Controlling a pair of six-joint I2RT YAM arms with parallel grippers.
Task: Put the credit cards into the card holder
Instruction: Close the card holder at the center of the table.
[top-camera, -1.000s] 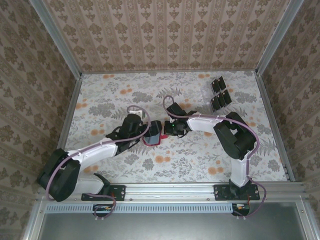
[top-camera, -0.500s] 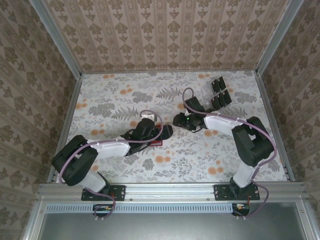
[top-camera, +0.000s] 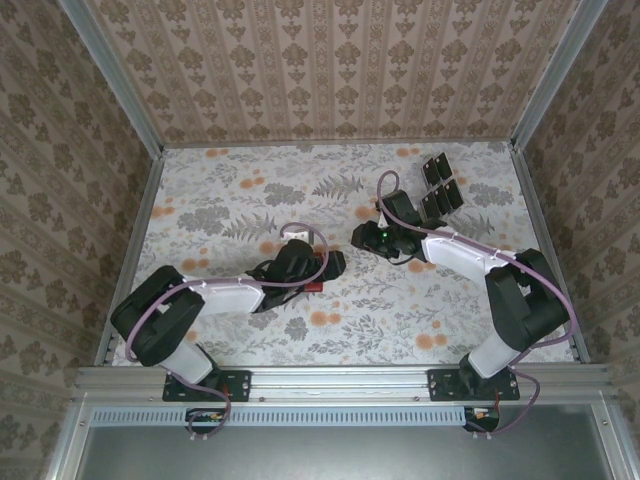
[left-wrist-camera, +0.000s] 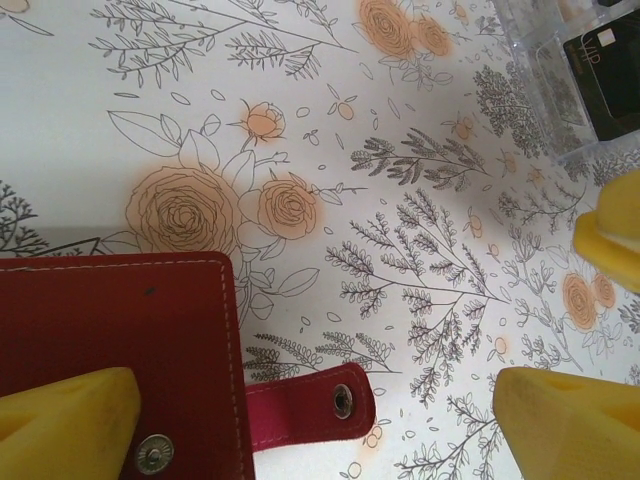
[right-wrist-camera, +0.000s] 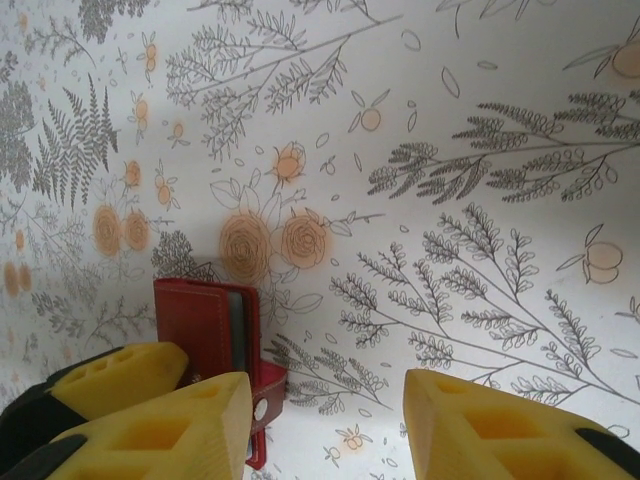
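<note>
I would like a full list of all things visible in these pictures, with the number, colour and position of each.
credit cards: about six, black, far right of the table
clear plastic stand: one, transparent, at the cards
card holder: one, red, mid-table, tab unfastened
tablecloth: one, white with orange and grey flowers, covering the table
walls: three, beige patterned, around the table
arms: two, black and white, from the near edge
left fingers: two, yellow, wide apart, one over the card holder
right fingers: two, yellow, apart, nothing between, near the card holder
</note>
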